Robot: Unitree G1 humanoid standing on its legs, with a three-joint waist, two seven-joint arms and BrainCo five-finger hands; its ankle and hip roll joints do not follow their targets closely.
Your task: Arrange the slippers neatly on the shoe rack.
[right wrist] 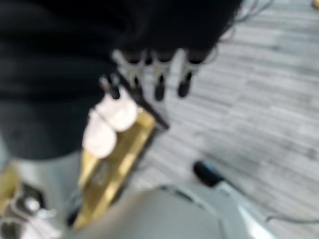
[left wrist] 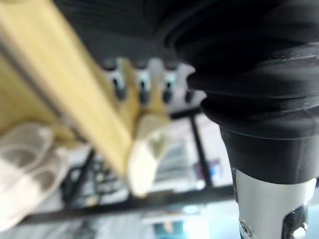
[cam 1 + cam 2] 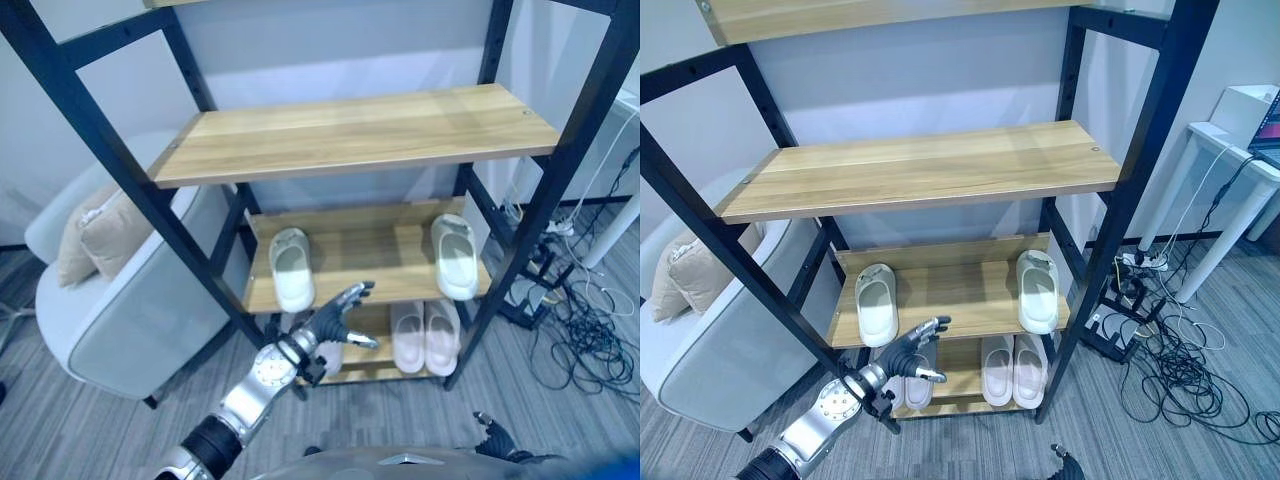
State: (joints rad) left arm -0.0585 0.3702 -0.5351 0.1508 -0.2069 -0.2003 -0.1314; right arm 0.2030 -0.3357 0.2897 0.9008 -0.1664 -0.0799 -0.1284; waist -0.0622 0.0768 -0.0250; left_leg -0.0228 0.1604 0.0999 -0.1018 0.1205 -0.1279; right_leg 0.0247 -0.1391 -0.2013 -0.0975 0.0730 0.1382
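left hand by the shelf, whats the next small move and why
Probably reach the open left hand forward to the left slipper on the middle shelf. It lies far from its mate, the right slipper, while the pink pair below sits together.

An office-like test room staged as a home entryway: a black-framed shoe rack with wooden shelves fills the centre against a plain pale wall, a grey armchair with cushions sits at lower left, and tangled cables and white desks crowd the right edge over grey plank flooring.
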